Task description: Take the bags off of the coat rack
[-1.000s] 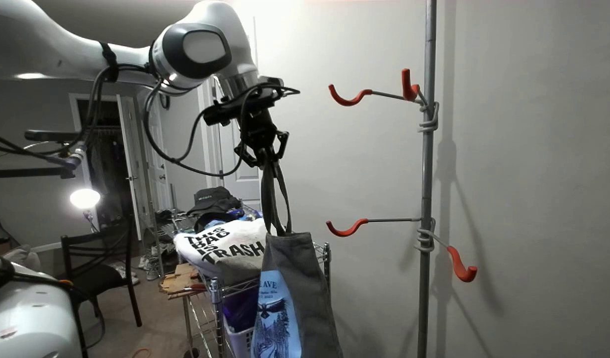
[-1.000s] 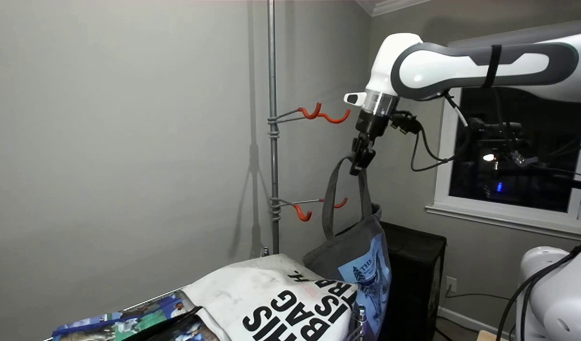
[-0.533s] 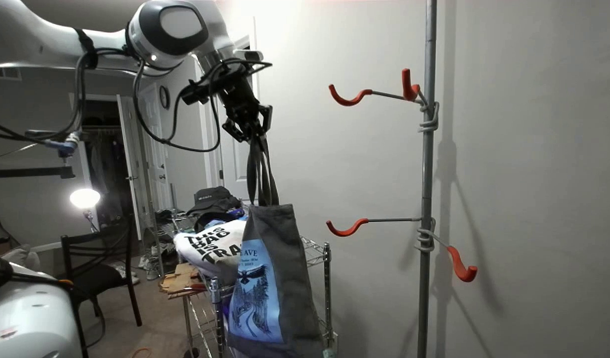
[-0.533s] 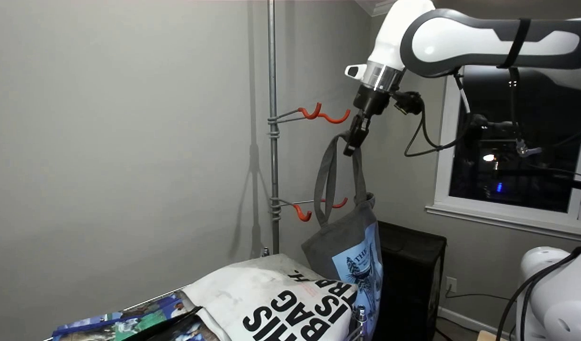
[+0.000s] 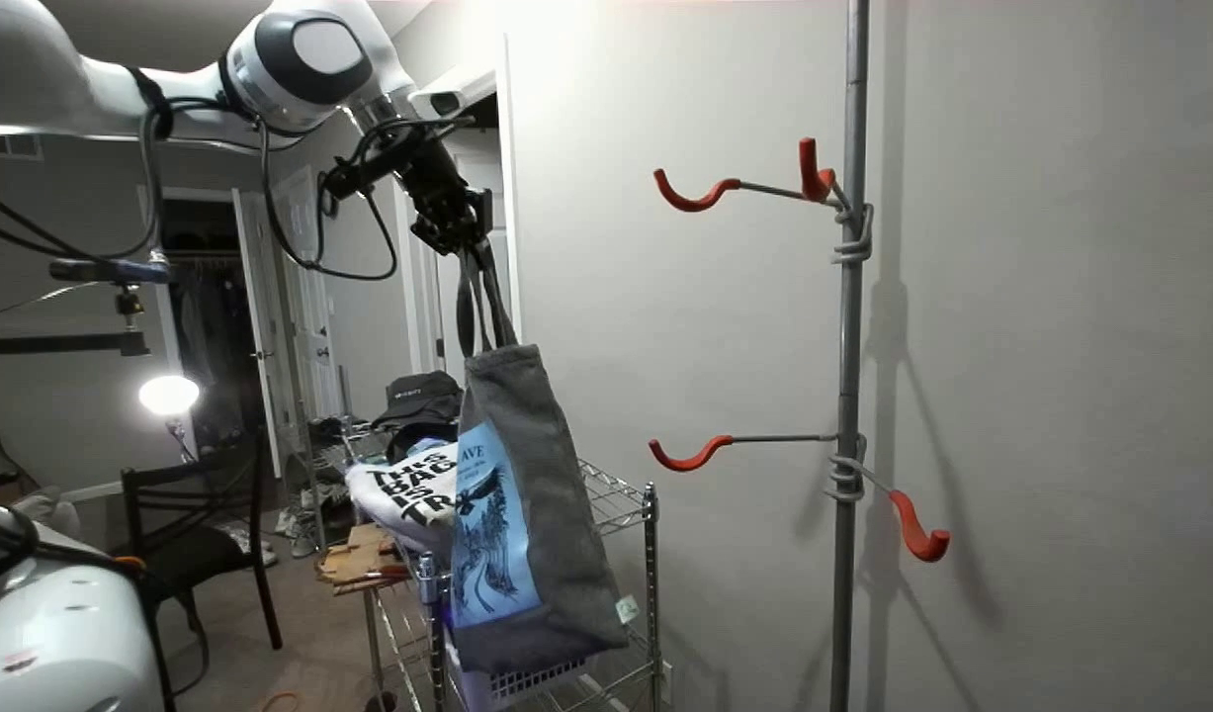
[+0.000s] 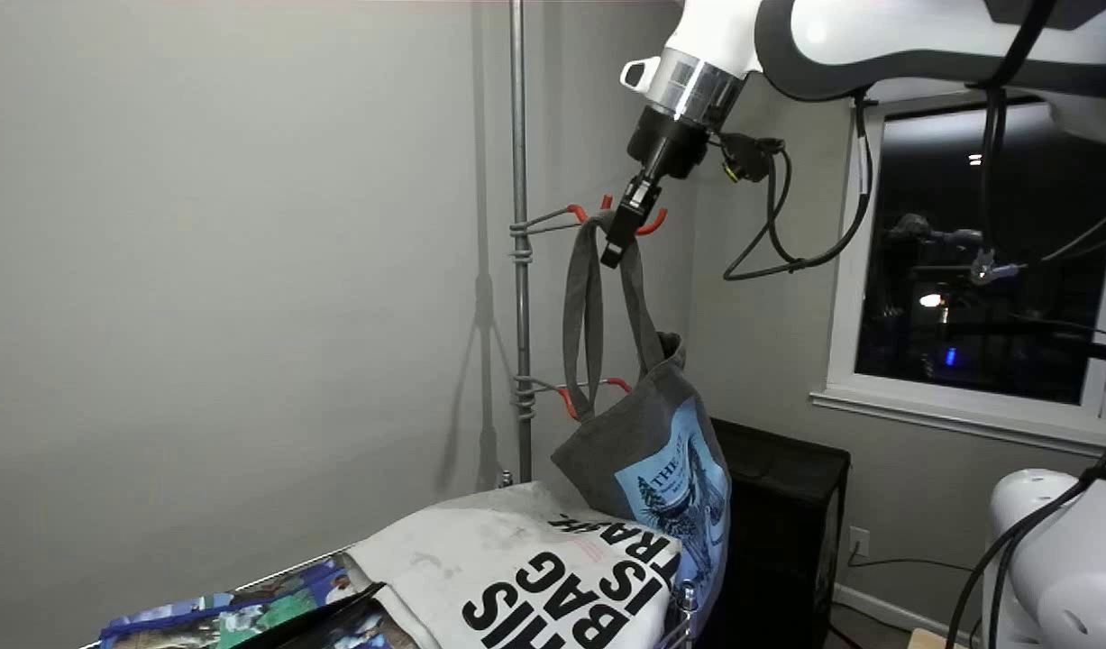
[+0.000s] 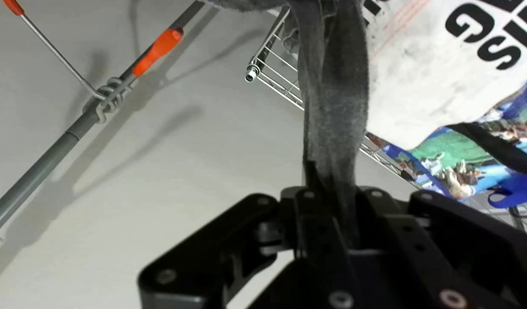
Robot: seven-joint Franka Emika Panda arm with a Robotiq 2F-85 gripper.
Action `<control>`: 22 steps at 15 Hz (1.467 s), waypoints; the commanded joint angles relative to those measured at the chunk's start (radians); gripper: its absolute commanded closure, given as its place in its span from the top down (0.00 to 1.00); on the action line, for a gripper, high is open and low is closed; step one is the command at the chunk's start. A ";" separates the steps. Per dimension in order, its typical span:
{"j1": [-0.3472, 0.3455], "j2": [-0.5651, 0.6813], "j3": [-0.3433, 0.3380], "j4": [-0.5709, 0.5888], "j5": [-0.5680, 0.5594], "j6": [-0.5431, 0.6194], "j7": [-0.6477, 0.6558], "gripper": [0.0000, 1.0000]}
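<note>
Grey tote bag [image 5: 557, 534] with a blue printed panel hangs at a slant, in an exterior view, from the Robotiq gripper [image 5: 475, 244], which is clamped on its straps [image 5: 465, 307]. It is well left of the coat rack [image 5: 850, 346], apart from the red-orange hooks [image 5: 687, 464], and on the near side of a wire cart [image 5: 651, 564]. A white tote [image 5: 405, 494] with black lettering lies on top of the cart, partly hidden by the grey bag.

In an exterior view, the bag hangs right of the rack's pole [image 6: 520, 315], its bottom partly hidden by the white tote, which lies nearer. A black box-shaped unit [image 6: 782, 523] stands farther away, to the right.

In the wrist view, the straps run between the closed fingers [image 7: 310, 210]; the pole is at left, the white tote at right, just beside a colourful blue-edged item [image 7: 456, 167].
</note>
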State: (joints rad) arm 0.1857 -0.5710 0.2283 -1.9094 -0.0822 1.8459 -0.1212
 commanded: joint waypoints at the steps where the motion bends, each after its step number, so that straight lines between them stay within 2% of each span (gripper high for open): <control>1: -0.010 0.095 0.052 0.093 -0.005 0.061 0.132 0.05; 5: 0.001 0.192 0.097 0.201 0.003 0.078 0.229 0.05; 9: 0.012 0.273 0.180 0.297 -0.044 0.095 0.320 0.05; 13: 0.039 0.342 0.238 0.359 -0.070 0.069 0.344 0.05; 22: 0.094 0.424 0.236 0.410 -0.094 0.050 0.335 0.05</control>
State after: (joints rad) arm 0.2585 -0.1780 0.4677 -1.5478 -0.1490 1.9234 0.1997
